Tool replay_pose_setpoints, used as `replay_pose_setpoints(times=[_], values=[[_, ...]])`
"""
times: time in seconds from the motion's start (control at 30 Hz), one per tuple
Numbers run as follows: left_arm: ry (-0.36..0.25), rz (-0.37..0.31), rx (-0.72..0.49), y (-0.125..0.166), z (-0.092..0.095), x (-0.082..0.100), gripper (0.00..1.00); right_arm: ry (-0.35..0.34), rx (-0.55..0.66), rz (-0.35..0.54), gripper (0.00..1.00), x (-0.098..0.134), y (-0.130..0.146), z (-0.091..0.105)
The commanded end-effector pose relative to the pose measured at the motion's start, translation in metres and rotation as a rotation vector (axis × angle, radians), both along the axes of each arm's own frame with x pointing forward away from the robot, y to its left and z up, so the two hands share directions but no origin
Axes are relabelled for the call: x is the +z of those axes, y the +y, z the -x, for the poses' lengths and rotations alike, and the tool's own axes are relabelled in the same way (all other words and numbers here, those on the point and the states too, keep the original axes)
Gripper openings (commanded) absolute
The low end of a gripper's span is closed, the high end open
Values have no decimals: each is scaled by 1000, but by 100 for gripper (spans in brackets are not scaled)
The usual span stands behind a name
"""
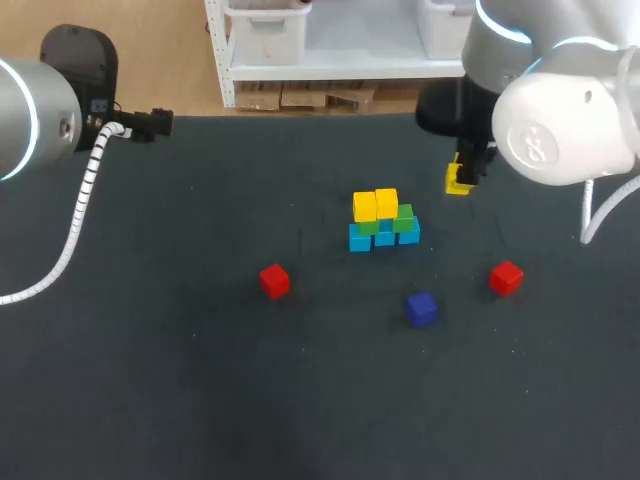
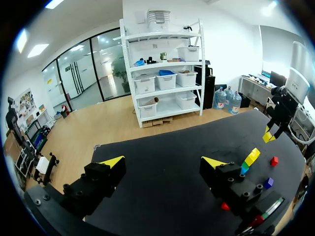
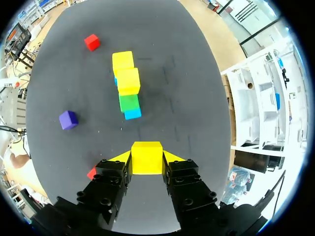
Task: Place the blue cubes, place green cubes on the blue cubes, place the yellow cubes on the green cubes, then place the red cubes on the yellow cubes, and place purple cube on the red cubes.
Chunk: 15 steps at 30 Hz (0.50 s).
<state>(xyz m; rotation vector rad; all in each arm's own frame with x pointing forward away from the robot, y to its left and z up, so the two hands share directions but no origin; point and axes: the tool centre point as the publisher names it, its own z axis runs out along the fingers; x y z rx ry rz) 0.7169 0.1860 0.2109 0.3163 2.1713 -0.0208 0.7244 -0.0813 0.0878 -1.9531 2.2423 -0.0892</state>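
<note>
Yellow cube (image 3: 146, 156) sits clamped in the right hand (image 3: 146, 162), above the desk (image 1: 150, 380) between the mid-desk stack (image 1: 384, 222) and the far edge. The left hand (image 2: 163, 163) gapes empty near the far-left corner.

No txt, nos. or signs legible in any view. Only candidate is a faint grey mark on the white housing of the right arm (image 1: 545, 140) in head view, too blurred to make out chars.

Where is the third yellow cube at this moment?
The third yellow cube is clamped in the right hand; in the head view it is right of and behind the cube stack.
</note>
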Motion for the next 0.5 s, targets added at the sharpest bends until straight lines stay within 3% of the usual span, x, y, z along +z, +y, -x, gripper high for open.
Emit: replay_pose_setpoints(times=[0.03, 0.5], values=[[5, 3, -8, 2, -1, 1, 100, 1, -3, 6, 0, -3, 12, -4], [5, 3, -8, 2, -1, 1, 100, -5, -18, 12, 0, -12, 37, 4]])
